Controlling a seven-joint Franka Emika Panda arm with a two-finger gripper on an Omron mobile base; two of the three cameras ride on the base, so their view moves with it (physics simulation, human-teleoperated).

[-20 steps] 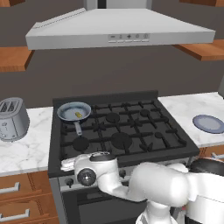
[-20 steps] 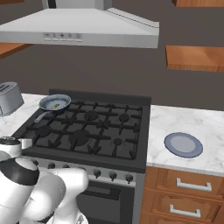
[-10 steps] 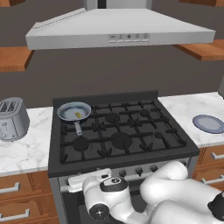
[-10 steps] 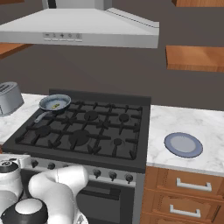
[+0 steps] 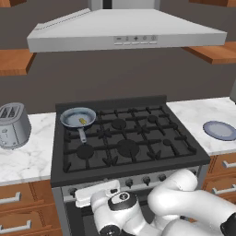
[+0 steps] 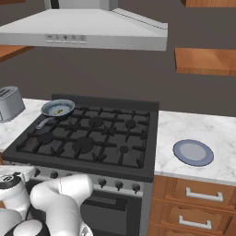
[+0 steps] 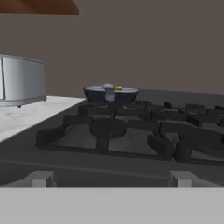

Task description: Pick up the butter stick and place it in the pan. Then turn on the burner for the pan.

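The pan sits on the stove's back-left burner, handle pointing toward the front. The butter stick lies inside the pan as a tiny yellow block. From the right base view the pan and the butter stick are at the far left of the cooktop. My gripper is low at the stove's front edge, level with the cooktop and looking across it at the pan and the butter stick. Its fingertips stand wide apart, open, with nothing between them. The hand is by the left end of the control panel.
A row of knobs runs along the stove's front panel. A silver toaster stands on the left counter. A flat blue-grey plate lies on the right counter. A range hood hangs overhead.
The arm has dropped from above the stove's front-left edge to below cooktop level, in front of the control panel. The gripper stayed open. Pan and butter stick have not moved.
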